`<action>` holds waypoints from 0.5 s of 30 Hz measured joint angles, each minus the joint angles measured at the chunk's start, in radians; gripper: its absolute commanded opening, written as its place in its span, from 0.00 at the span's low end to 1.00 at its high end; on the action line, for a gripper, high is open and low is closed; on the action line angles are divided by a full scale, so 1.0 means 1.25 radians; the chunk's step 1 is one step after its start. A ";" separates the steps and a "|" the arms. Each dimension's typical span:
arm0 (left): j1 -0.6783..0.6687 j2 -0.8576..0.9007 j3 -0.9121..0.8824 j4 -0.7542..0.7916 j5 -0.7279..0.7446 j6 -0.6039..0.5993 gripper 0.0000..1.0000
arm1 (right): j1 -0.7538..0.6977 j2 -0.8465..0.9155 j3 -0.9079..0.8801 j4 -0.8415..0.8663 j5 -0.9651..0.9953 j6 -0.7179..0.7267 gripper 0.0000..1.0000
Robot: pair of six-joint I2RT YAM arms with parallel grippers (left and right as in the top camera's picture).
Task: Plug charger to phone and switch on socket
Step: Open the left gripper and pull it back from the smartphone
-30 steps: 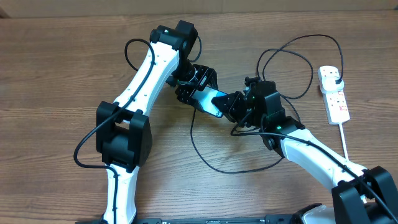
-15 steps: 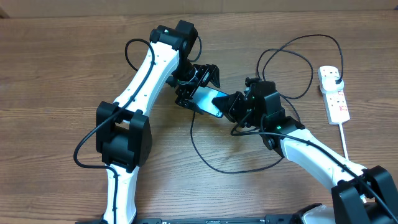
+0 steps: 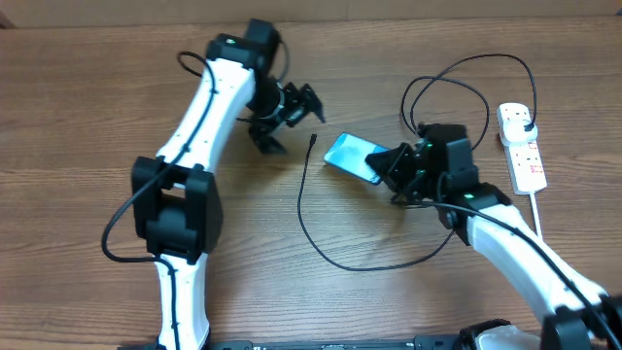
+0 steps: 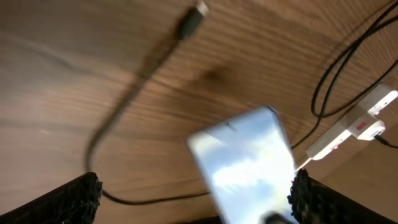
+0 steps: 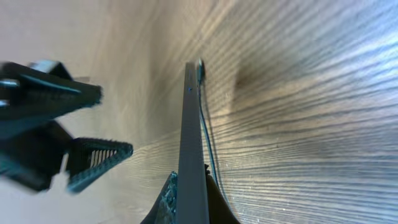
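The phone [image 3: 350, 156], with a blue-teal screen, is tilted above the table, and my right gripper [image 3: 394, 167] is shut on its right end. In the right wrist view the phone [image 5: 191, 137] shows edge-on between the shut jaws [image 5: 190, 202]. My left gripper [image 3: 289, 105] is open and empty, up and left of the phone; its fingertips frame the left wrist view [image 4: 196, 199]. The charger's connector tip [image 3: 312, 139] lies free on the table left of the phone, and it also shows in the left wrist view [image 4: 199, 9]. The white socket strip [image 3: 522, 146] lies at the far right.
The black cable loops over the table below the phone [image 3: 340, 258] and behind my right arm [image 3: 457, 87], running to a white plug [image 3: 526, 119] in the strip. The strip's white cord [image 3: 537, 219] runs toward the front right. The strip shows clearly in the left wrist view [image 4: 354, 121].
My left gripper has let go at the phone and moved up and left. My right gripper has carried the phone to the right. The connector tip now lies apart from the phone.
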 measured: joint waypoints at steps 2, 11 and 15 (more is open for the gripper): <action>0.035 0.000 0.000 -0.001 0.024 0.079 1.00 | -0.010 -0.042 0.000 -0.024 0.000 -0.027 0.04; 0.140 -0.008 0.001 -0.047 0.160 0.391 1.00 | -0.012 -0.185 0.000 -0.067 -0.002 -0.095 0.04; 0.141 -0.070 0.001 -0.049 0.168 0.466 1.00 | -0.012 -0.226 0.000 -0.072 -0.004 -0.101 0.04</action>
